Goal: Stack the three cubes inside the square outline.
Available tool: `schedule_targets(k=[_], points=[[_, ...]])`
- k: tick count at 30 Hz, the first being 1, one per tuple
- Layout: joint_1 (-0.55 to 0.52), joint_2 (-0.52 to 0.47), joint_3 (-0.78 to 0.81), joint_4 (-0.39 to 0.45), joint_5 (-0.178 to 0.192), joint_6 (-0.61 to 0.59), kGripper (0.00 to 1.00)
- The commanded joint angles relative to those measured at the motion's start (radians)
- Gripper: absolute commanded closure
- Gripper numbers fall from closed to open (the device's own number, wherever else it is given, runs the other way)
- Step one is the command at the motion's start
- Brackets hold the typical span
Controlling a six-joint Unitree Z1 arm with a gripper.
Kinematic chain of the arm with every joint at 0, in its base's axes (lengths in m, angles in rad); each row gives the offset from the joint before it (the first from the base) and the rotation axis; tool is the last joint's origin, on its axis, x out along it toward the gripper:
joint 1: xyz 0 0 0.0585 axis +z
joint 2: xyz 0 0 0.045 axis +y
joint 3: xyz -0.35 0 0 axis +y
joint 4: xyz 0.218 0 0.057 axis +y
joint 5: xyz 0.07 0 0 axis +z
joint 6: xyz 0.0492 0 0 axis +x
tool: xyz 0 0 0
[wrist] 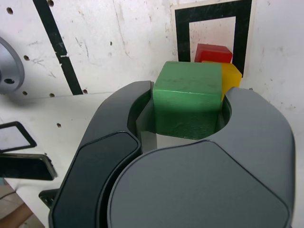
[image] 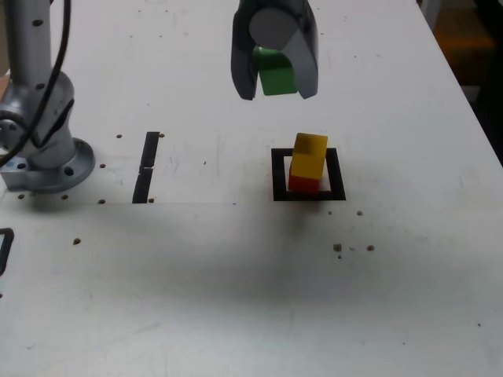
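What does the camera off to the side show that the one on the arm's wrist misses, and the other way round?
Only the exterior view shows more than an edge of the arm's grey base bolted to the table, and the whole height of the stack below the raised cube.

Only the wrist view shows, up close, the end effector's fingers pressed against the green cube's sides, plus a dark flat object at the table edge.

Both show the end effector holding the green cube, the yellow cube on the red cube inside the square outline, and the black tape strip.
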Motion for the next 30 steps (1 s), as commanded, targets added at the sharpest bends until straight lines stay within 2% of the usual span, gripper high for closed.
schedule_targets(k=[1, 15, 30], points=[[0.000, 0.012, -0.012, 0.008, -0.010, -0.002, 0.81], [-0.046, 0.117, -0.139, 0.029, -0.046, -0.024, 0.81], [-0.053, 0.186, -0.105, 0.005, -0.055, -0.022, 0.80]])
